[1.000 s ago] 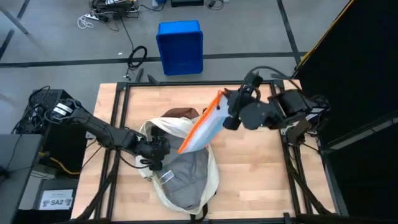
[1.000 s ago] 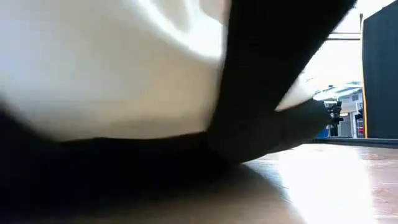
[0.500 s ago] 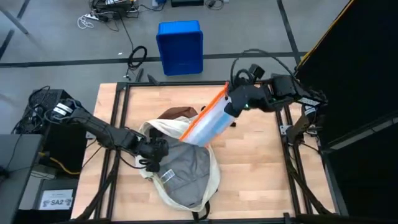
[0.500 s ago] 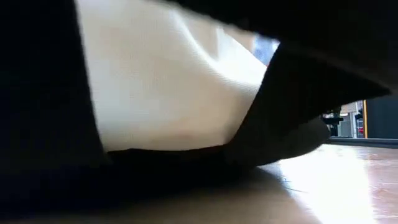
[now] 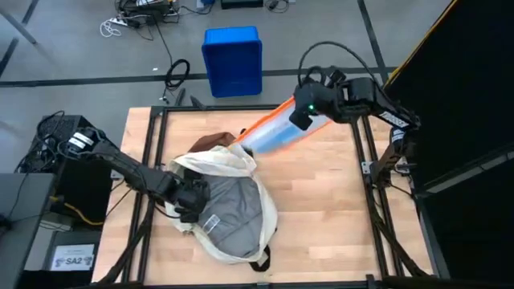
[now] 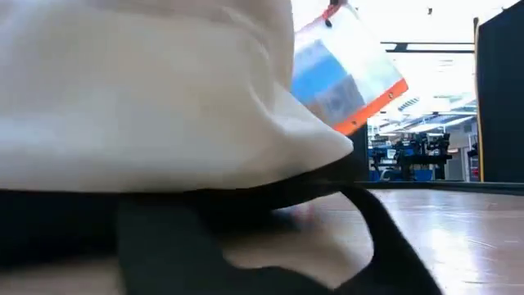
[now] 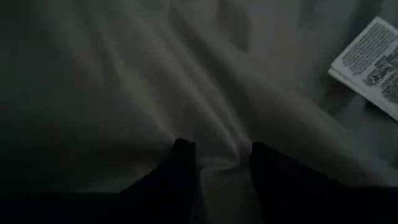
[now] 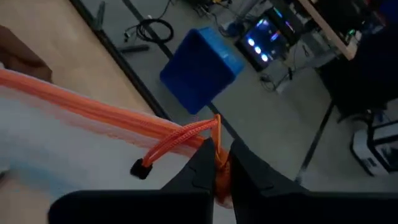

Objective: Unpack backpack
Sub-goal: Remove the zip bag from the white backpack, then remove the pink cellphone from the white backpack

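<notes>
One backpack (image 5: 229, 210), one pouch (image 5: 273, 132), two hands (image 5: 186, 202) (image 5: 303, 115) each gripping one.

- My left gripper (image 7: 217, 163) presses into the pale, creased fabric of the backpack (image 7: 137, 81), which fills nearly all I see.
- My two dark fingers (image 7: 180, 163) pinch a raised fold of cloth between them.
- A white printed label (image 7: 372, 62) lies on the fabric, well apart from my fingers.

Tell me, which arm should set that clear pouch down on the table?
The right: its pincer is shut on the pouch, lifted above the table. The left pincer pinches the backpack.
</notes>
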`<act>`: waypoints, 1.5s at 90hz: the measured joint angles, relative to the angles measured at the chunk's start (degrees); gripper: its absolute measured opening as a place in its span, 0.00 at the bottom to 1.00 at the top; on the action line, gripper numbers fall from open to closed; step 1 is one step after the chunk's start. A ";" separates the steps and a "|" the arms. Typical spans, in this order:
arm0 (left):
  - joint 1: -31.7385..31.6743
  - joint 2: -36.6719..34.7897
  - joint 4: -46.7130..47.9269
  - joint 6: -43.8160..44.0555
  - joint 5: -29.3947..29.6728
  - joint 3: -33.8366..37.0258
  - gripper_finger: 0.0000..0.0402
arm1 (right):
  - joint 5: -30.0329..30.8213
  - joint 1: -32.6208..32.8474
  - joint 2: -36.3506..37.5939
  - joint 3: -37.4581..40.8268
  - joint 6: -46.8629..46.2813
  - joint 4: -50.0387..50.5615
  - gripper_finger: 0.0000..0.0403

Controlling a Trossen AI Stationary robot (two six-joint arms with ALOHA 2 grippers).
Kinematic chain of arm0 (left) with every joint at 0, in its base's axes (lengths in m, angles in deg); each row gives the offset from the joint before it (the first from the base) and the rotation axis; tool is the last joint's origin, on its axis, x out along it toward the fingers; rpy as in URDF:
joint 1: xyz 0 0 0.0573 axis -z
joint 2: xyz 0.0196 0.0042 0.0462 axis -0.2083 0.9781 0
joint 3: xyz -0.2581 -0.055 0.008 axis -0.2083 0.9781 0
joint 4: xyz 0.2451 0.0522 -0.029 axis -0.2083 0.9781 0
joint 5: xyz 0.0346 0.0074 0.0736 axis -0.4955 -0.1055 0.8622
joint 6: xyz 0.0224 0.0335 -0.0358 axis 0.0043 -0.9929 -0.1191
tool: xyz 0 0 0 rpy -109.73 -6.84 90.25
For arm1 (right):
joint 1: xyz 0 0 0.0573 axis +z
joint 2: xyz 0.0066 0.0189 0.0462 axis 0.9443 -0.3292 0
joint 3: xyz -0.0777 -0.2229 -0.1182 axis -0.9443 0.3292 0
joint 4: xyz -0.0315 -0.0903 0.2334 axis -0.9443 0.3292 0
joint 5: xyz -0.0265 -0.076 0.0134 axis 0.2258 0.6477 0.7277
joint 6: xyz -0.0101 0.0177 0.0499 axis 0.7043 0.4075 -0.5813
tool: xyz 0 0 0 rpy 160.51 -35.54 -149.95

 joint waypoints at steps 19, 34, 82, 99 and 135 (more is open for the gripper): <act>1.14 0.00 -0.67 1.10 0.02 0.13 0.32 | -2.06 -0.62 -0.02 0.00 0.20 0.15 0.00; 1.55 0.02 -1.33 1.17 0.07 0.15 0.32 | -13.20 1.37 0.11 4.65 -2.38 -0.21 0.00; 1.56 0.04 -5.00 -1.74 0.24 0.16 0.32 | -35.55 12.88 -0.04 51.31 -16.10 -16.21 0.03; 1.56 0.11 -7.51 -3.05 5.34 -2.65 0.32 | -35.97 16.97 -0.07 55.17 -16.46 -21.20 0.15; 3.04 0.11 -12.16 -16.11 -0.40 -15.02 0.32 | -30.97 23.17 0.15 44.35 -14.11 -22.11 0.35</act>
